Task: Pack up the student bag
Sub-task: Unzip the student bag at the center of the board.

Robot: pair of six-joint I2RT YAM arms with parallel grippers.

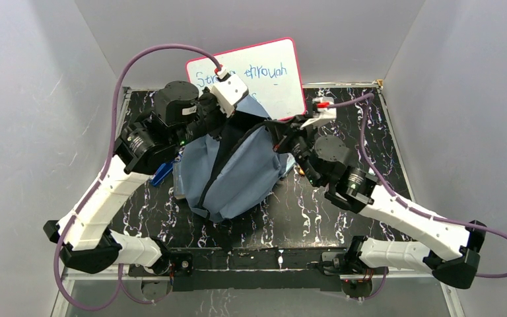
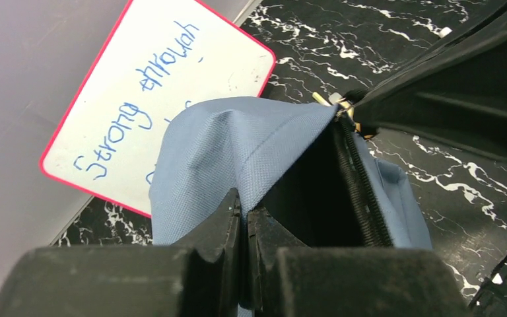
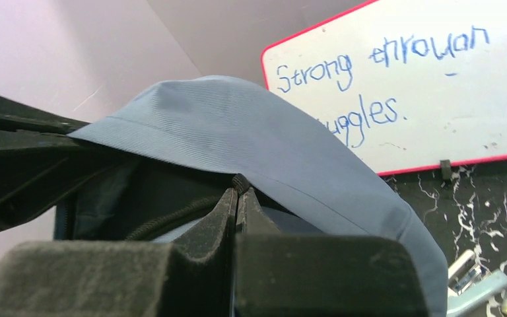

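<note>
The student bag [image 1: 241,173], grey-blue fabric with dark zipper lines, lies mid-table between both arms. My left gripper [image 1: 232,121] is at the bag's top, near the middle. In the left wrist view it [image 2: 245,210] is shut on a fold of the bag's fabric [image 2: 237,145] beside the dark opening and zipper [image 2: 360,188]. My right gripper [image 1: 279,137] is at the bag's right top. In the right wrist view it [image 3: 237,193] is shut on the bag's zipper edge, under a raised flap of the bag [image 3: 257,132]. The mouth is held apart; the inside is dark.
A pink-framed whiteboard [image 1: 264,72] with blue writing leans on the back wall behind the bag. A blue object [image 1: 162,173] lies left of the bag. Small stationery items [image 3: 482,277] lie on the marbled black table [image 1: 317,211] to the bag's right. Grey walls enclose the table.
</note>
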